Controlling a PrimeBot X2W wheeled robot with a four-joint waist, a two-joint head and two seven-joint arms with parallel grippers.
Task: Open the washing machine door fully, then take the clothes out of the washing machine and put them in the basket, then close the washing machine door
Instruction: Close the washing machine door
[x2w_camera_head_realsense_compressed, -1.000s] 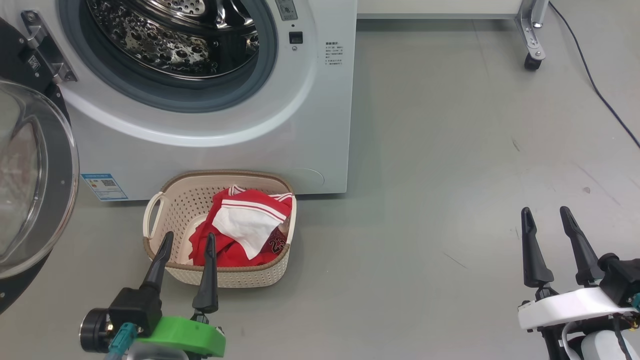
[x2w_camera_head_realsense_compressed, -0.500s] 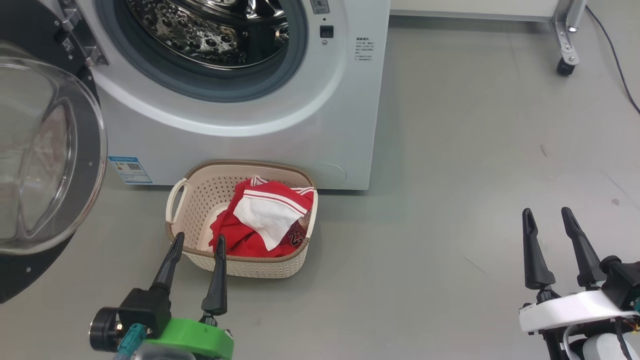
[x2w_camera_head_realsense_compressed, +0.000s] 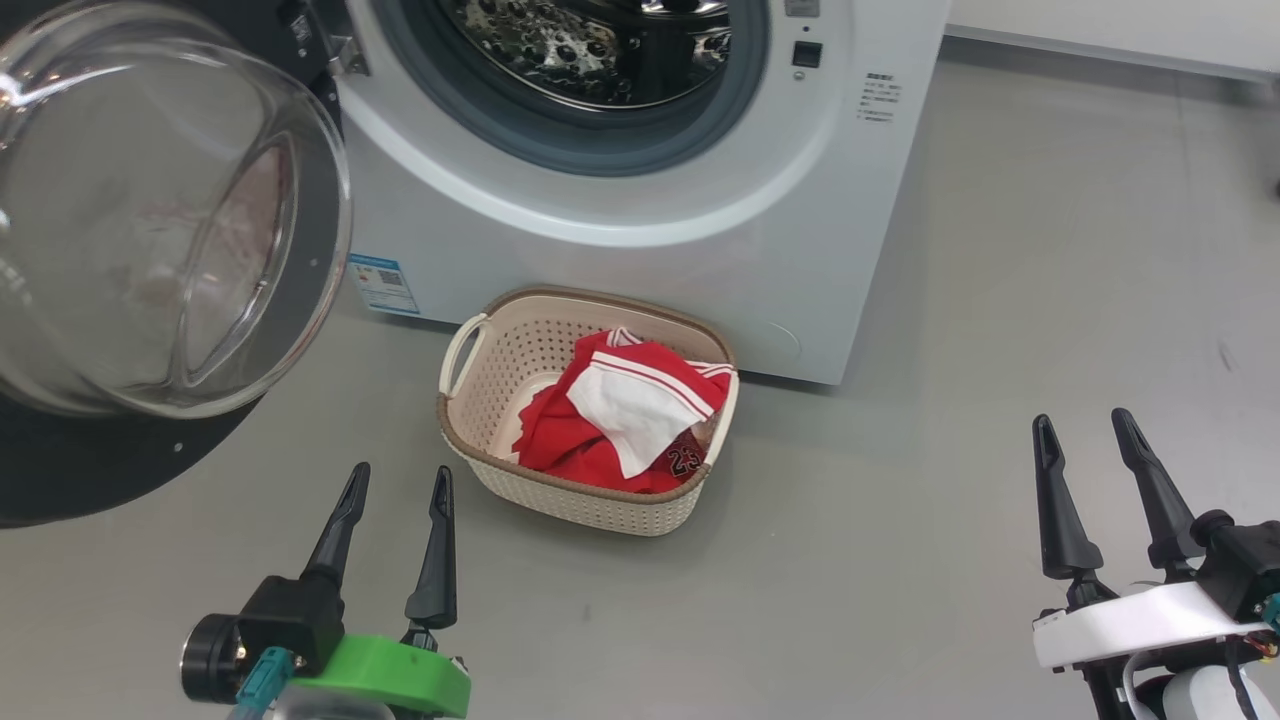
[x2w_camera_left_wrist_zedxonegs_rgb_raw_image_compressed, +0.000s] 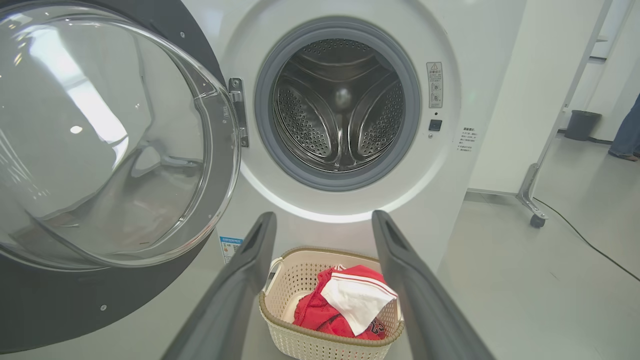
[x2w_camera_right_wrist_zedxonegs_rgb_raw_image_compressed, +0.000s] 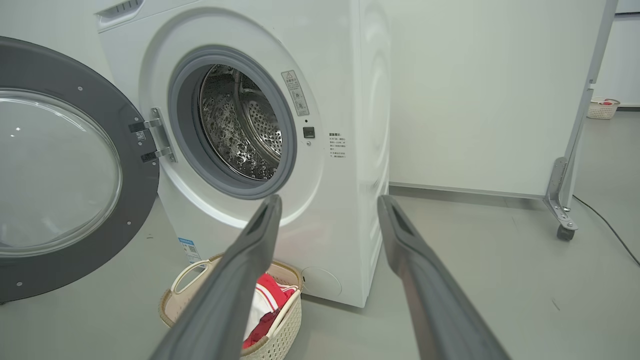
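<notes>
The white washing machine (x2w_camera_head_realsense_compressed: 640, 250) stands with its door (x2w_camera_head_realsense_compressed: 150, 210) swung wide open to the left; the steel drum (x2w_camera_left_wrist_zedxonegs_rgb_raw_image_compressed: 340, 105) looks bare inside. On the floor before it, the cream basket (x2w_camera_head_realsense_compressed: 500, 370) holds the clothes (x2w_camera_head_realsense_compressed: 630, 420), a red jersey under a red-and-white garment. My left gripper (x2w_camera_head_realsense_compressed: 400, 480) hovers open just left of the basket's near corner, nothing between its fingers. My right gripper (x2w_camera_head_realsense_compressed: 1085, 425) is open over bare floor far to the right. In the wrist views the basket (x2w_camera_left_wrist_zedxonegs_rgb_raw_image_compressed: 300, 345) sits between the left fingers and the door (x2w_camera_right_wrist_zedxonegs_rgb_raw_image_compressed: 65, 170) stands at the left.
A white partition on a wheeled metal foot (x2w_camera_right_wrist_zedxonegs_rgb_raw_image_compressed: 562, 210) stands right of the machine, with a black cable (x2w_camera_left_wrist_zedxonegs_rgb_raw_image_compressed: 585, 240) trailing across the grey floor. A dark bin (x2w_camera_left_wrist_zedxonegs_rgb_raw_image_compressed: 580, 125) and a person's leg (x2w_camera_left_wrist_zedxonegs_rgb_raw_image_compressed: 627, 135) are far off at the right. Another small basket (x2w_camera_right_wrist_zedxonegs_rgb_raw_image_compressed: 602, 107) sits in the distance.
The whole head picture has slid right, so the camera has turned left; door, machine and basket sit further right in it. Both grippers stay open and hold their places in the picture.
</notes>
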